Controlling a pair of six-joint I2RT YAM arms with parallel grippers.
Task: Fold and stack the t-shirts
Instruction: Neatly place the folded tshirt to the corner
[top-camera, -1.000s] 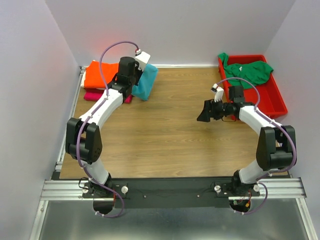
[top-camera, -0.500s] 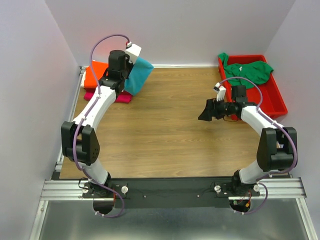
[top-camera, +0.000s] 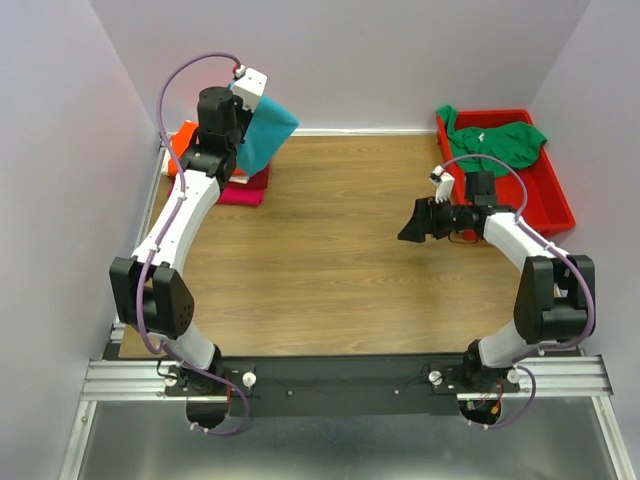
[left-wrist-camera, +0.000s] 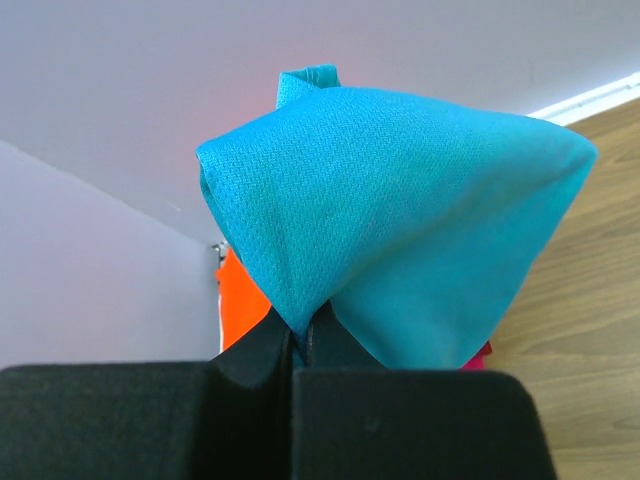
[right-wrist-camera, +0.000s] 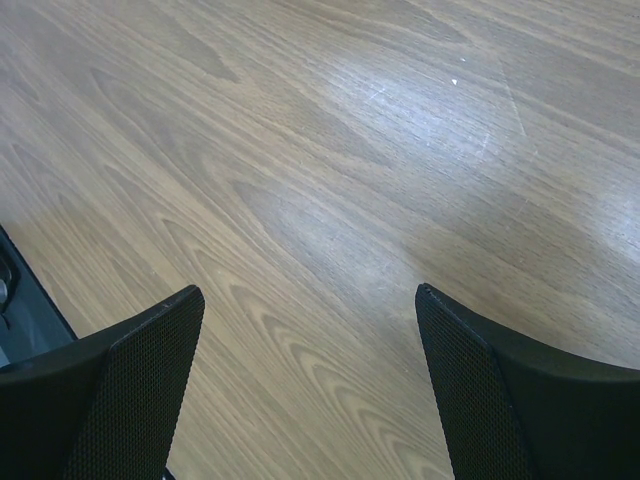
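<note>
- 1 arm has moved in the last second: our left arm has swung toward the far left corner and risen, while our right arm has barely shifted.
- 1 red bin at far right is unchanged, with the green shirt heaped in it, not yet folded.
- Our teal shirt has gone up with the left arm. It now hangs bunched in the air, off the table, over or just beside the pile.
- 4 shirts of the pile show, the orange, white, dark red and magenta shirts, lying where they were. We judge that setting the teal shirt on them comes next.
- Our left gripper has its jaws pinched tight on a fold of the teal shirt.
- Our right gripper has its jaws spread wide over bare wood, holding nothing.
</note>
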